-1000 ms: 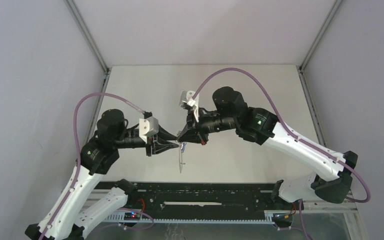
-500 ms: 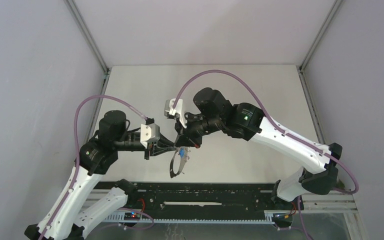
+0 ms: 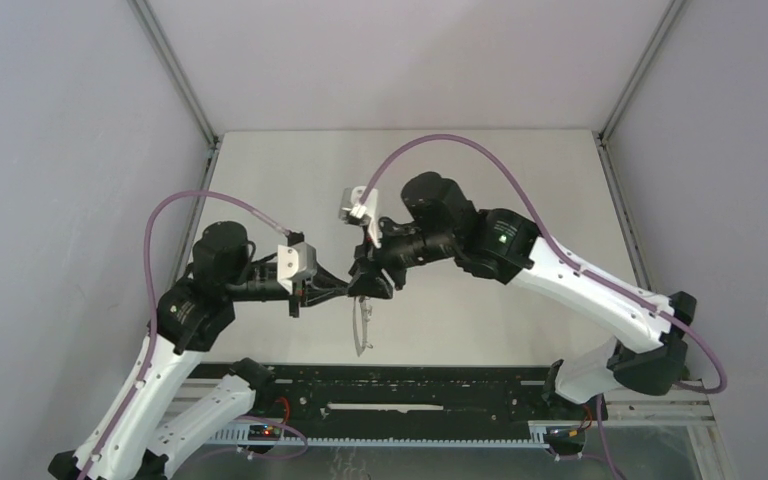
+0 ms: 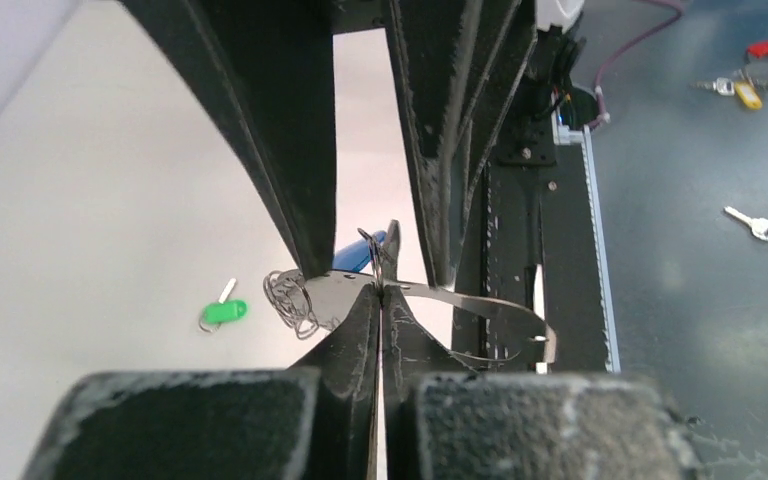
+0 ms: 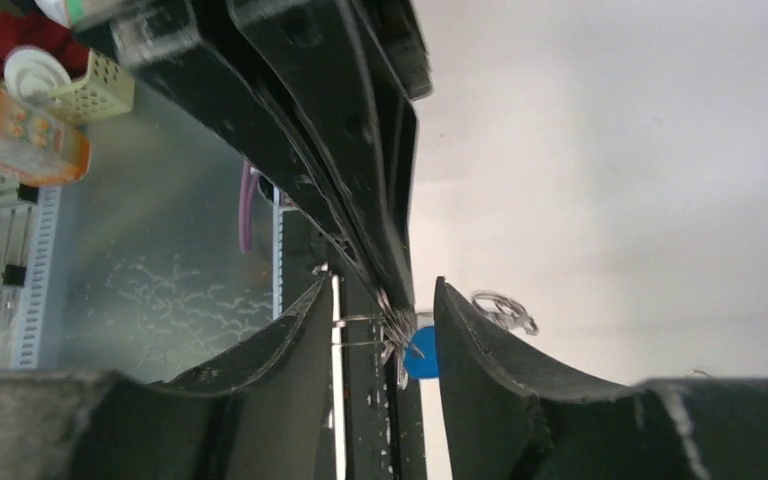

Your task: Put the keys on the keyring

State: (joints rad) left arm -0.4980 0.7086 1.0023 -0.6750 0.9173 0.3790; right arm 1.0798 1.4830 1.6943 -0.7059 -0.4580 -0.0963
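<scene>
My left gripper [image 3: 356, 290] is shut on the keyring's grey band [image 4: 480, 305] and holds it above the table [image 3: 460, 180]; in the top view the keyring [image 3: 362, 332] hangs edge-on below it. The blue key [image 5: 422, 358] hangs at the band, also showing in the left wrist view [image 4: 362, 250] just past my shut left gripper [image 4: 381, 290]. My right gripper [image 5: 382, 290] is open and straddles the left fingertips, the band and the blue key; from above it [image 3: 369, 283] meets the left gripper. The green key [image 4: 225, 311] lies on the table. Wire loops [image 4: 290, 296] hang from the rim.
A black rail [image 3: 380, 385] runs along the table's near edge. Off the table, several other keys [image 4: 760, 228] lie on the dark floor. An orange bottle [image 5: 20, 130] and a yellow basket [image 5: 90, 85] stand beyond the edge.
The right arm shifted a little left beside the left gripper, then eased back slightly right. The keyring swung from tilted to hanging edge-on. The left gripper has just taken hold.
</scene>
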